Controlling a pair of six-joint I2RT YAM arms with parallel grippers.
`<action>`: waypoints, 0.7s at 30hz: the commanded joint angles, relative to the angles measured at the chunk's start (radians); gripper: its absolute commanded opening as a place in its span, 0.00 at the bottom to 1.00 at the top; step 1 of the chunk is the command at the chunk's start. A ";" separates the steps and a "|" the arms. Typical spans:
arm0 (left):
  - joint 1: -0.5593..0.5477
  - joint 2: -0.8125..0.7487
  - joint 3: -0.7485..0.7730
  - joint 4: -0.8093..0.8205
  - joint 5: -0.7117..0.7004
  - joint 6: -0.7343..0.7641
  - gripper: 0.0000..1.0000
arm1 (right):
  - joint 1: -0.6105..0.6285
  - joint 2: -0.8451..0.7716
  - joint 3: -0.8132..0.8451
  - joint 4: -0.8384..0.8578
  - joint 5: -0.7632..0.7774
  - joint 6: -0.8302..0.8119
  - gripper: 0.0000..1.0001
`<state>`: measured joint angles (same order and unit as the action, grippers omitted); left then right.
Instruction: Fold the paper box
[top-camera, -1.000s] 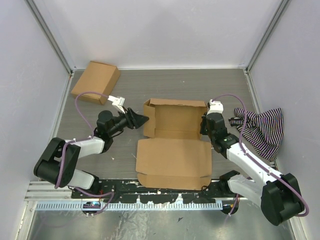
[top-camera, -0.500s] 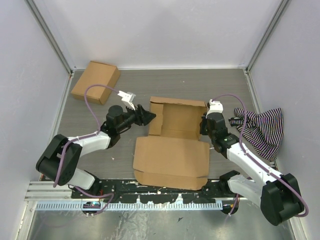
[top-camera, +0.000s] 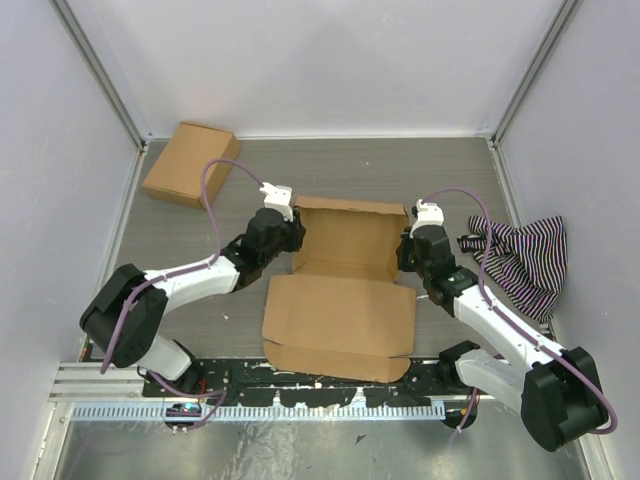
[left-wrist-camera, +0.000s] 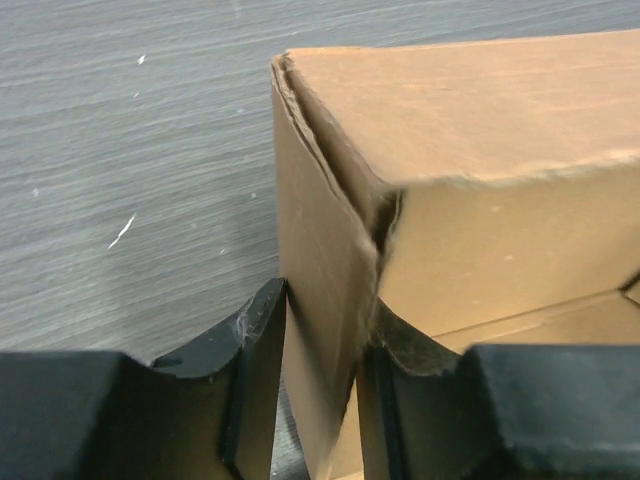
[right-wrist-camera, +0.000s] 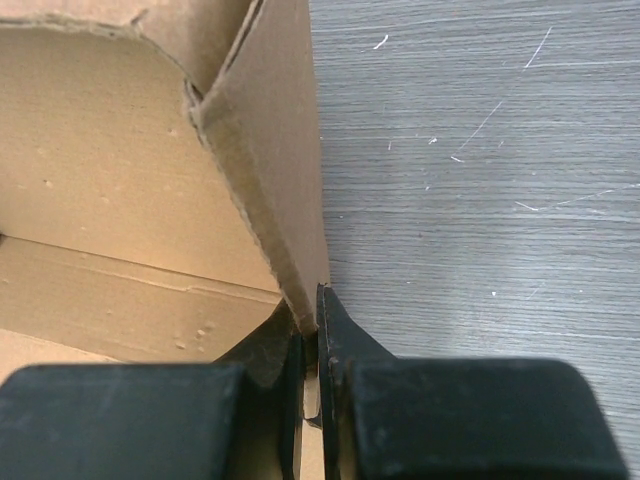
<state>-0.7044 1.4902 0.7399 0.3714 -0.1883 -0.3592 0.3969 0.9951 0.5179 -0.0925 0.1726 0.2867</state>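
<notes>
The paper box (top-camera: 340, 318) lies at mid-table, its far part raised into a shallow tray and its wide lid flap flat toward the arms. My left gripper (top-camera: 295, 233) stands at the tray's left wall. In the left wrist view (left-wrist-camera: 320, 335) its fingers are closing on that doubled wall (left-wrist-camera: 315, 260) from both sides. My right gripper (top-camera: 408, 250) is at the tray's right wall. The right wrist view (right-wrist-camera: 318, 330) shows it shut on the lower edge of that upright wall (right-wrist-camera: 275, 150).
A smaller ready-made brown box (top-camera: 190, 163) sits at the far left corner. A striped cloth (top-camera: 520, 255) lies by the right wall. White walls close in the table on three sides. A metal rail (top-camera: 300, 390) runs along the near edge.
My left arm has swung right to the tray's left side; its jaws have narrowed around the wall, which now stands upright. The box has shifted slightly. The right arm holds still.
</notes>
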 joint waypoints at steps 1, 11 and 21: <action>-0.042 0.049 0.072 -0.164 -0.231 0.043 0.33 | 0.006 -0.018 0.053 0.071 -0.045 0.025 0.02; -0.178 0.195 0.344 -0.657 -0.807 0.043 0.00 | 0.006 0.036 0.120 -0.010 -0.007 0.106 0.01; -0.212 0.146 0.318 -0.646 -0.686 -0.037 0.03 | 0.007 0.113 0.172 -0.040 -0.012 0.164 0.01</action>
<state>-0.9173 1.6650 1.0733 -0.1898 -0.8688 -0.3790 0.4023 1.1088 0.6128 -0.1802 0.1558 0.4004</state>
